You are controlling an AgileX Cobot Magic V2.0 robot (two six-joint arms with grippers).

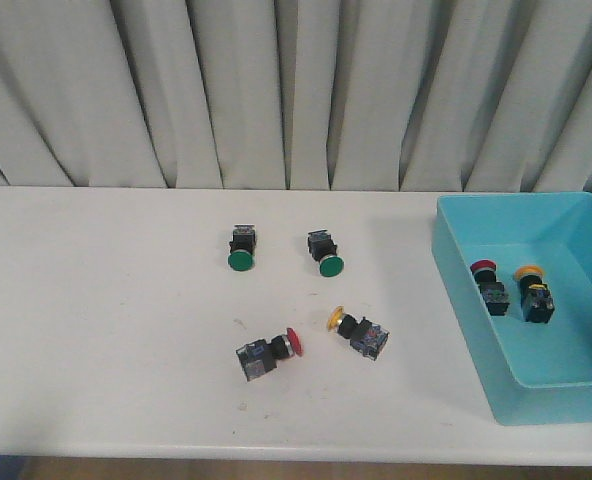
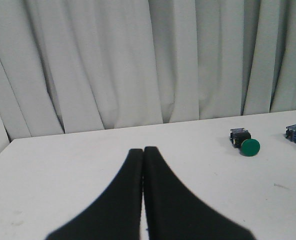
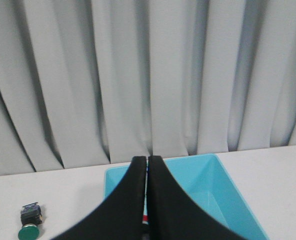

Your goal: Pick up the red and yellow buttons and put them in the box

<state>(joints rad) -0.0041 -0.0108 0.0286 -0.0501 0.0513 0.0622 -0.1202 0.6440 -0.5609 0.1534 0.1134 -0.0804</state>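
In the front view a red button [image 1: 270,353] and a yellow button [image 1: 358,331] lie on their sides on the white table, near the front middle. The turquoise box [image 1: 454,262] stands at the right and holds a red button [image 1: 488,285] and a yellow button [image 1: 534,292]. No gripper shows in the front view. My left gripper [image 2: 143,150] is shut and empty above bare table. My right gripper [image 3: 147,159] is shut and empty, in front of the box [image 3: 223,175]; a sliver of red shows through the gap between its fingers.
Two green buttons [image 1: 240,248] [image 1: 326,254] lie behind the loose pair. One green button shows in the left wrist view [image 2: 245,141] and one in the right wrist view [image 3: 29,223]. A grey curtain [image 1: 296,90] hangs behind the table.
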